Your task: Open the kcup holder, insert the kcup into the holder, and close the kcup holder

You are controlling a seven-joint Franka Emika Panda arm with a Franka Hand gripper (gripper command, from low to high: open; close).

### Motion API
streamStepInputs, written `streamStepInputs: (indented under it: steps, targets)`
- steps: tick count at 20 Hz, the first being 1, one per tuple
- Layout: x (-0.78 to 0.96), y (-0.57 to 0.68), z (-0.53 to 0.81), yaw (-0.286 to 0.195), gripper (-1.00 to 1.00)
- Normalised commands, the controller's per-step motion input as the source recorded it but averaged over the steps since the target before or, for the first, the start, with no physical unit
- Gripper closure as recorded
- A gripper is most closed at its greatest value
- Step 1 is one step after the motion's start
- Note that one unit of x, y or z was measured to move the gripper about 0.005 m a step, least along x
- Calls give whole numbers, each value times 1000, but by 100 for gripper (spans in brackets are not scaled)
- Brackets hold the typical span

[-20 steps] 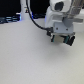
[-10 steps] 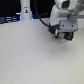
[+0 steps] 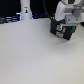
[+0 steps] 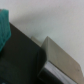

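In the exterior view the black boxy kcup holder (image 3: 60,28) stands at the far right of the white table. My gripper (image 3: 68,22) hangs right at its upper side, and the blur hides whether it is open or shut. A small green speck (image 3: 61,34) shows at the holder; it is my gripper's teal fingertips. In the wrist view a black surface (image 4: 20,60) fills much of the picture, with a grey metallic edge (image 4: 60,57) beside it. A teal-green shape (image 4: 4,25) sits at the frame's border. It is one of my fingertips.
A white upright object (image 3: 25,10) with a blue light stands at the back on the exterior view's left. Dark clutter runs along the back edge (image 3: 7,20). The white table (image 3: 30,55) spreads in front.
The arm has moved toward the back and the exterior view's right over the last second, ending at the black holder.
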Motion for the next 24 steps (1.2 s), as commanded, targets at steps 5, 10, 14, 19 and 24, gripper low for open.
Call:
streamStepInputs:
  steps: [5, 10, 14, 19, 24]
  targets:
    - [-980, 545, 4, 3, -100]
    - [-997, 492, 3, -2, -100]
    - [-542, 300, 261, -3, -100]
    - [151, 24, 454, -17, -100]
    - [29, -3, 16, -8, -100]
